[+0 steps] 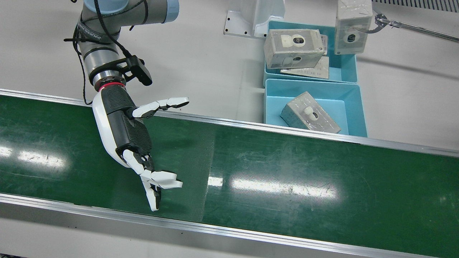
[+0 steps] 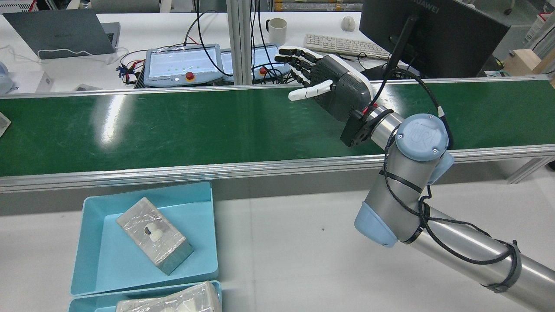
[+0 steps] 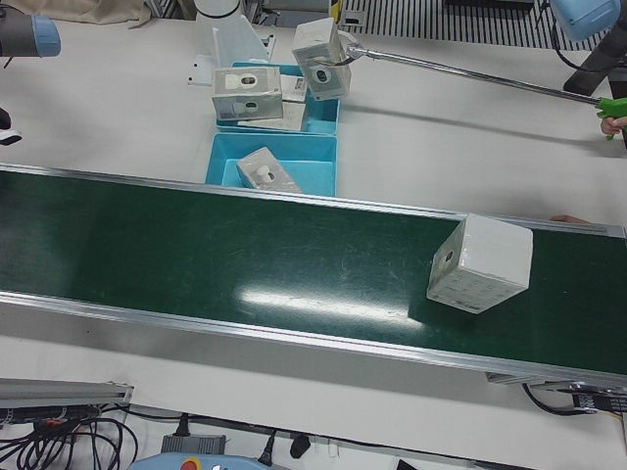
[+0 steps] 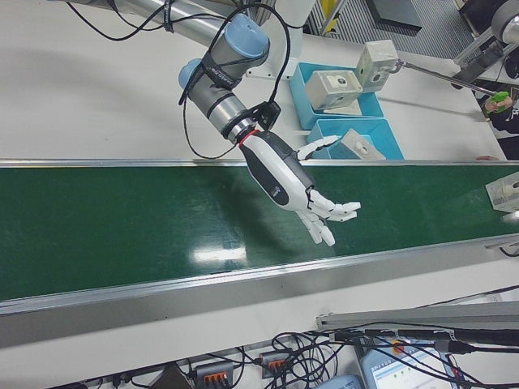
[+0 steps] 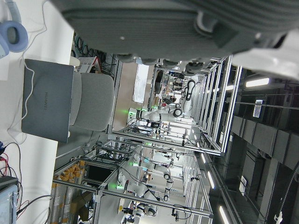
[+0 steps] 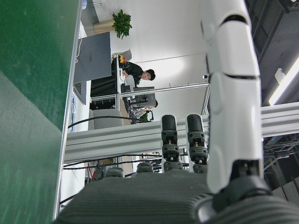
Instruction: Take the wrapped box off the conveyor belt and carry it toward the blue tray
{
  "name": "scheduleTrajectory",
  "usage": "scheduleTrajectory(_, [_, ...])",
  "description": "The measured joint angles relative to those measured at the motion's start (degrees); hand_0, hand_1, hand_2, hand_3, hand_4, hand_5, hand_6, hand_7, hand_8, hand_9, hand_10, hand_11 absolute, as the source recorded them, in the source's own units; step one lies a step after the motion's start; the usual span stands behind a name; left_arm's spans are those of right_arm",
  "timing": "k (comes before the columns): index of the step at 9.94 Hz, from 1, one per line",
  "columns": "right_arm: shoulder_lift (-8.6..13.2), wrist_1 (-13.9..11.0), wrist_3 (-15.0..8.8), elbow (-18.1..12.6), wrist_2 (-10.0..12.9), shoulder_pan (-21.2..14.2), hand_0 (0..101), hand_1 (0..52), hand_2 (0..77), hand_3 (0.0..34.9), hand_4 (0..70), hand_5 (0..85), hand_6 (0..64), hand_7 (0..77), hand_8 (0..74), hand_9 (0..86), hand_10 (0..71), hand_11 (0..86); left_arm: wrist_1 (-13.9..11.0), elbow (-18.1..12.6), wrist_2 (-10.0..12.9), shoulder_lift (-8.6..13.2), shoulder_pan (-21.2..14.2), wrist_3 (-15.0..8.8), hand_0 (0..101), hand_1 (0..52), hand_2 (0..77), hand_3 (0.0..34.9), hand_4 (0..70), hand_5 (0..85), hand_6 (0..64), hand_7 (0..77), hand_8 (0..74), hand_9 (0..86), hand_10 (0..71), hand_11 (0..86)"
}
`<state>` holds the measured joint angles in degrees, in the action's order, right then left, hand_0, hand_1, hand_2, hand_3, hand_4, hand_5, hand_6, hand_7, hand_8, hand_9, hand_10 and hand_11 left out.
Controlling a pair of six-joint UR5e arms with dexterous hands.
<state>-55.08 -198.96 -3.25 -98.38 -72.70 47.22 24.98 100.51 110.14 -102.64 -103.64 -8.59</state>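
The wrapped box [image 3: 480,262], white and plastic-wrapped, lies on the green conveyor belt [image 3: 245,255]. It also shows at the right edge of the right-front view [image 4: 507,193]. My right hand [image 1: 125,132] is open and empty, fingers spread, hovering over the belt well away from the box; it also shows in the rear view [image 2: 334,86] and the right-front view [image 4: 288,178]. The near blue tray [image 1: 337,93] beside the belt holds one wrapped box [image 1: 310,113]. Only the palm of my left hand [image 5: 163,23] shows, in its own view.
A second blue tray [image 1: 346,68] behind the first holds another wrapped box [image 1: 292,48]. A long grabber tool [image 1: 412,28] holds a further wrapped box [image 1: 353,25] above it. Laptop, monitor and keyboard stand on the desk beyond the belt [image 2: 338,43].
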Motion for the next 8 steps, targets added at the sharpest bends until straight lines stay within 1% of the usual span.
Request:
scheduleTrajectory(1, [-0.02,-0.01,0.04,-0.02,-0.09,-0.01,50,15.8,11.4,8.1,13.6,25.1,4.4,23.5,0.0,4.9,0.0,1.6,0.00,0.00,0.00,0.00,0.00,0.00,0,0.0,0.5,0.0,0.0,1.1,0.0,0.5,0.5,0.0,0.0,0.5])
scheduleTrajectory(2, [-0.02,-0.02,0.09,-0.04,-0.14,0.00,50,15.8,7.1,9.2,12.0,25.1,6.0,22.9,0.0,4.9,0.0,1.6,0.00,0.00,0.00,0.00,0.00,0.00,0,0.0,0.5,0.0,0.0,1.1,0.0,0.5,0.5,0.0,0.0,0.5])
scheduleTrajectory(3, [-0.02,-0.03,0.13,-0.08,-0.16,0.05,50,15.8,7.1,9.2,12.0,25.1,6.0,22.9,0.0,4.9,0.0,1.6,0.00,0.00,0.00,0.00,0.00,0.00,0,0.0,1.1,0.0,0.0,1.1,0.5,0.5,0.5,0.0,0.5,0.0])
scheduleTrajectory(4, [-0.06,-0.03,0.18,-0.11,-0.16,0.12,50,15.8,9.3,14.1,8.2,23.5,6.0,22.9,0.0,2.2,0.0,1.6,0.00,0.00,0.00,0.00,0.00,0.00,0,0.0,1.1,0.0,0.0,1.1,0.0,0.5,0.5,0.0,0.5,0.0])
scheduleTrajectory(5, [-0.08,-0.03,0.24,-0.10,-0.16,0.17,50,15.8,10.4,14.1,9.3,22.9,5.5,22.9,0.0,2.2,0.0,1.6,0.00,0.00,0.00,0.00,0.00,0.00,0,0.0,0.5,0.0,0.0,1.1,0.0,0.5,0.5,0.0,0.5,0.0])
scheduleTrajectory(6, [-0.09,-0.03,0.29,-0.09,-0.16,0.18,49,14.7,9.8,12.6,9.3,22.4,4.9,19.1,0.0,2.2,0.0,1.6,0.00,0.00,0.00,0.00,0.00,0.00,0,0.0,1.1,0.0,0.0,1.1,0.0,0.5,0.5,0.0,0.5,0.0])
scheduleTrajectory(7, [-0.10,-0.03,0.32,-0.08,-0.14,0.17,48,14.7,9.8,11.8,9.3,22.9,3.8,18.5,0.0,2.2,0.0,1.6,0.00,0.00,0.00,0.00,0.00,0.00,0,0.0,1.1,0.0,0.0,1.1,0.0,0.5,0.5,0.0,0.5,0.0])
scheduleTrajectory(8, [-0.11,-0.01,0.32,-0.01,-0.11,0.17,48,14.7,10.4,11.9,9.3,22.9,3.8,18.5,0.0,2.2,0.0,1.6,0.00,0.00,0.00,0.00,0.00,0.00,0,0.0,1.1,0.0,0.0,1.1,0.0,0.5,0.5,0.0,0.5,0.0])
